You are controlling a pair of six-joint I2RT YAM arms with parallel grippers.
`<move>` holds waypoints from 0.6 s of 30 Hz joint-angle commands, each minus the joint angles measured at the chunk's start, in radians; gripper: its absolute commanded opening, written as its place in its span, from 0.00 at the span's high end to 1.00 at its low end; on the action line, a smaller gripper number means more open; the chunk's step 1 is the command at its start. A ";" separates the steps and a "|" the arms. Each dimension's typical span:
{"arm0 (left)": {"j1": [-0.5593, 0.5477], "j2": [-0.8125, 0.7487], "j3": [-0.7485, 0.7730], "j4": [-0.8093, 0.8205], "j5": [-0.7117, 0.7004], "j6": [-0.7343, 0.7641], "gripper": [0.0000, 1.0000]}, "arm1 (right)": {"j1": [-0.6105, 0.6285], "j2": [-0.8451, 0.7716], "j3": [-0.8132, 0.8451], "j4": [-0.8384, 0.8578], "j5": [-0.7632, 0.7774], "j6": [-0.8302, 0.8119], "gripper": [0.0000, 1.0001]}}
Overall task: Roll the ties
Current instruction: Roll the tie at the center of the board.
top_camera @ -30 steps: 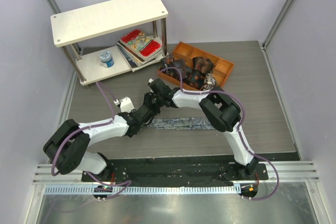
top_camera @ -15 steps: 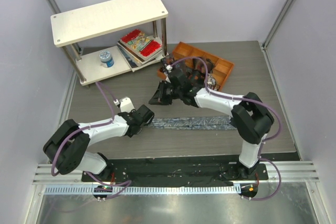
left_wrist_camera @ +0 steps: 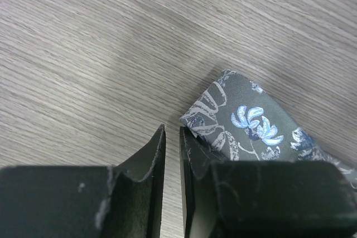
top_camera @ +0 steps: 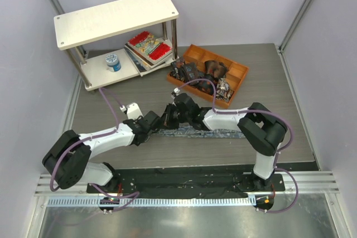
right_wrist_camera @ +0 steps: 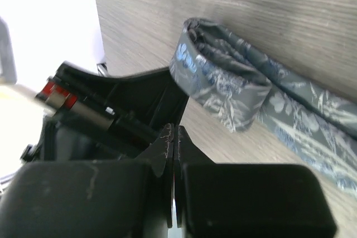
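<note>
A long grey-blue tie (top_camera: 203,132) with a pale flower print lies flat across the table. Its left end is folded over into a loose first turn (right_wrist_camera: 223,90); that end also shows in the left wrist view (left_wrist_camera: 245,124). My left gripper (top_camera: 152,122) is low at that end with its jaws nearly together and nothing between them (left_wrist_camera: 172,132). My right gripper (top_camera: 169,118) is shut and empty (right_wrist_camera: 174,129), just beside the folded end and facing the left gripper. Small dark rolled ties (top_camera: 209,76) with red prints sit in the orange tray.
The orange tray (top_camera: 237,71) stands behind the tie at the back right. A white two-level shelf (top_camera: 111,18) at the back left holds red-patterned books (top_camera: 148,45) and a blue and white can (top_camera: 113,61).
My right gripper has risen a little, staying near the tie's left end. The left gripper has stayed almost in place.
</note>
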 commanded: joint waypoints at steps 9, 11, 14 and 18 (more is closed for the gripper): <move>0.002 -0.039 0.010 -0.030 -0.021 -0.019 0.84 | 0.004 0.113 0.005 0.138 0.066 0.045 0.99; 0.003 -0.057 0.004 -0.036 -0.018 -0.016 0.84 | 0.004 0.120 0.004 0.109 0.082 0.038 0.99; 0.003 -0.095 -0.012 -0.039 -0.012 -0.001 0.84 | 0.004 0.117 -0.004 0.057 0.113 0.019 0.99; 0.003 -0.175 -0.049 -0.050 0.014 0.010 0.82 | 0.004 0.117 -0.030 0.032 0.139 0.016 0.99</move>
